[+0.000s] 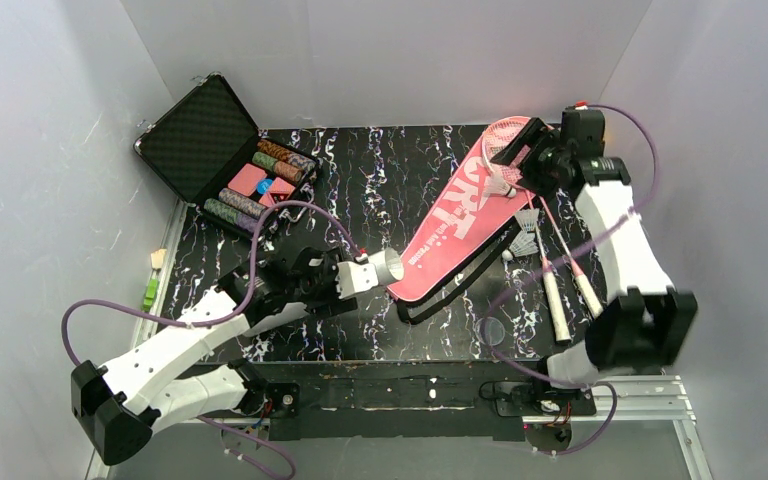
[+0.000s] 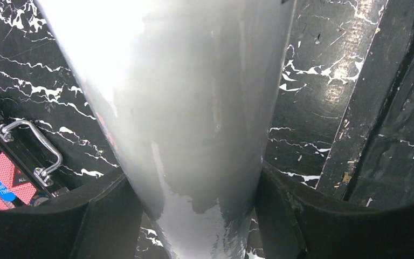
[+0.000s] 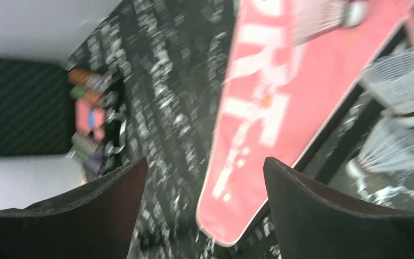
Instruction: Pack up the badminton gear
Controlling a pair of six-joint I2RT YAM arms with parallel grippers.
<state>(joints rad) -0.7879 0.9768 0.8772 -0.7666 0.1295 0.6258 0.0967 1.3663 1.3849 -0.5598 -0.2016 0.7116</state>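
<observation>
My top camera hangs above and behind the arm bases and looks down and forward. It is far enough away to take in the whole table (image 1: 390,170) and the walls around it. The left wrist camera sits very near, looking along the white tube (image 2: 183,108) between the left fingers (image 2: 312,221) down to the table. The right wrist camera is higher and blurred, looking down and to the left across the pink bag (image 3: 280,108). All three views share the black case (image 1: 200,130) at the far left.
</observation>
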